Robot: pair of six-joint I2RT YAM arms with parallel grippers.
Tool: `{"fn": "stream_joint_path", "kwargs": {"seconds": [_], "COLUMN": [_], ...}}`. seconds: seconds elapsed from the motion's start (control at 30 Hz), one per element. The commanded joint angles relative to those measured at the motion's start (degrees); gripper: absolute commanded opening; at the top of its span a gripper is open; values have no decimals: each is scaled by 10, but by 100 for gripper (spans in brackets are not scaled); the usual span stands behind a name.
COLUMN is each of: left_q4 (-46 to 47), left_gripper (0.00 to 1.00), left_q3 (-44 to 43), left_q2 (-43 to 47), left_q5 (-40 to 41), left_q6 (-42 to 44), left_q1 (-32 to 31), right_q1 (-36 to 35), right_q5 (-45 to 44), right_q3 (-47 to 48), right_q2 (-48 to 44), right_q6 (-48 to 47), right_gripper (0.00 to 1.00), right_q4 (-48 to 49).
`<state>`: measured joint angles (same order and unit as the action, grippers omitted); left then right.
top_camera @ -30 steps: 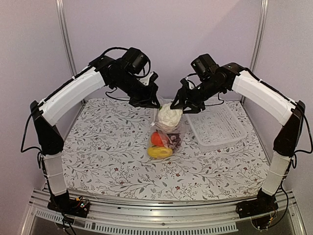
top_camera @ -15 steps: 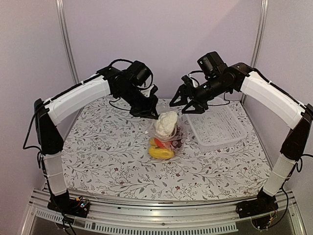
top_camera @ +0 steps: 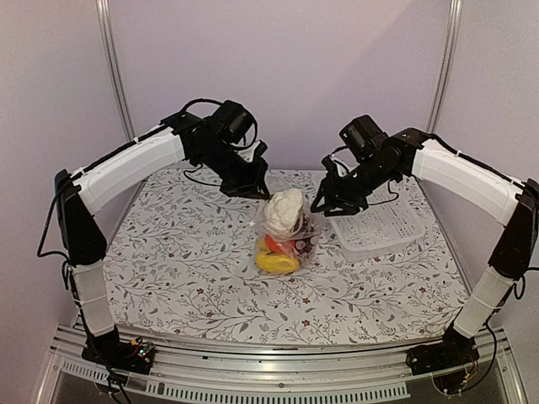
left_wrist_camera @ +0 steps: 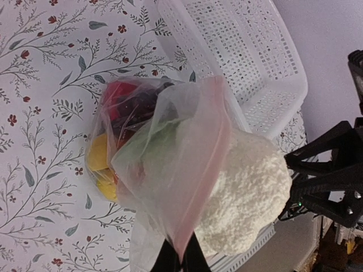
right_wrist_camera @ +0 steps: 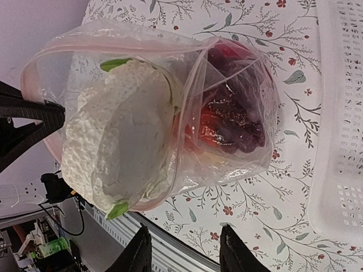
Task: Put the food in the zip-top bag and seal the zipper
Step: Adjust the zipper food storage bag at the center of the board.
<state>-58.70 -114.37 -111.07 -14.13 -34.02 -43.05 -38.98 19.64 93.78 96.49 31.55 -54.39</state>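
A yellow piece [top_camera: 274,263] lay blurred inside the crinkly clear zip-top bag [left_wrist_camera: 187,141] on the worktop [top_camera: 168,252]; bumpy white cauliflower [top_camera: 284,210] bulged from its mouth. The left hand [left_wrist_camera: 180,258], mostly cut off, pinched the bag's rim; the right hand [right_wrist_camera: 184,252] stood apart, empty.

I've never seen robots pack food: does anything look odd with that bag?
Yes: the cauliflower bulges at the bag's open mouth, well above the other food, so the zipper looks unlikely to close yet. The left gripper pinches the bag's rim; the right gripper is open, off the bag.
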Motion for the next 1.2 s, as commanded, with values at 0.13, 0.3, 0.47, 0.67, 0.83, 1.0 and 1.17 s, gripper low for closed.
{"fn": "stream_joint_path", "kwargs": {"seconds": [0.13,0.3,0.47,0.67,0.83,1.0,1.17], "left_q4": [14,14,14,14,16,19,20], "left_gripper": [0,0,0,0,0,0,0], "left_q3": [0,-8,-12,-16,-22,-23,-23], "left_q2": [13,8,5,2,-3,-5,-7], "left_q5": [-9,-10,-11,-11,-16,-20,-21], "left_q6": [8,7,6,6,4,4,4], "left_q1": [11,12,12,13,12,13,13], "right_q1": [1,1,0,0,-1,-1,-1], "right_q5": [1,11,27,48,49,56,57], "right_q3": [35,43,41,49,51,48,55], "right_q2": [54,84,99,106,114,125,123], "right_q6": [-23,-28,-31,-22,-20,-22,-13], "right_gripper": [34,32,27,23,27,18,9], "right_q4": [40,44,53,57,57,64,67]}}
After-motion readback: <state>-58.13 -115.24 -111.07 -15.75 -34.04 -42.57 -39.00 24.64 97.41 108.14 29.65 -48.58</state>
